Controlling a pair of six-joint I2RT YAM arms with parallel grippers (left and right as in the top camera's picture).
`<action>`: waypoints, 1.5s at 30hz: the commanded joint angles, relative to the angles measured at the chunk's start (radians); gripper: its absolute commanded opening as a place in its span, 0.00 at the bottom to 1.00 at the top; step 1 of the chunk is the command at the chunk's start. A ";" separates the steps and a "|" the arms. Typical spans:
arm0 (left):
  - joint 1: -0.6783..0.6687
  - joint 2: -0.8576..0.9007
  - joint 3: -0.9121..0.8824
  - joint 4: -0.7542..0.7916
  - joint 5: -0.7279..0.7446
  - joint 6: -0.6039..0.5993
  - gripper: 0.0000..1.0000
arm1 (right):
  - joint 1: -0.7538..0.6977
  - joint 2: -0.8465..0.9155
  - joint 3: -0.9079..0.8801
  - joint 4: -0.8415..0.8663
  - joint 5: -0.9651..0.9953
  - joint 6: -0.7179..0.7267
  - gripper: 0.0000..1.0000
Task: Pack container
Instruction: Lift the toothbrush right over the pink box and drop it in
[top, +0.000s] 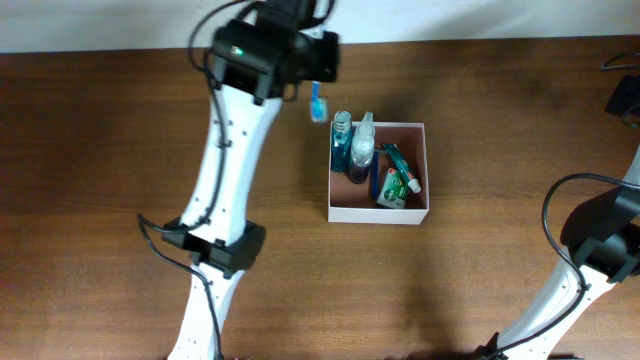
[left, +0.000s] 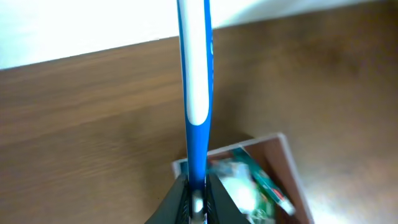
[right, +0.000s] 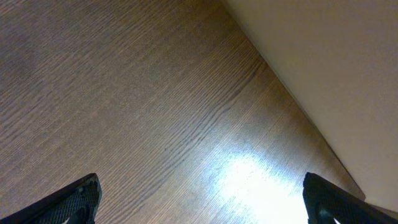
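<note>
Container (top: 378, 212): two bottles (top: 343, 140), one tube (top: 402, 168); left tool (left: 198, 200) grips one toothbrush (left: 198, 93).

Toothbrush (left: 198, 74) top cut off by frame edge; container (left: 281, 155) contents blurred; right claw (right: 202, 199) fingers cropped at bottom.

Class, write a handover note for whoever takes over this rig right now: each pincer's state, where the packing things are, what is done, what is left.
The left pincer is shut on the blue-and-white toothbrush, by the far left corner of the container, not yet inside.
The right pincer is open and empty over bare table.
Done: two bottles and a green-and-white packet are in the container.
To do: lower the toothbrush into the container and release it.
</note>
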 joint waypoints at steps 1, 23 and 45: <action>-0.060 0.000 0.011 -0.004 0.029 0.092 0.10 | 0.001 0.001 -0.008 0.002 0.023 0.005 0.99; -0.294 0.130 -0.023 -0.086 0.028 0.279 0.11 | 0.001 0.001 -0.008 0.002 0.023 0.005 0.99; -0.270 0.230 -0.062 -0.093 0.002 0.278 0.17 | 0.001 0.001 -0.008 0.002 0.023 0.005 0.99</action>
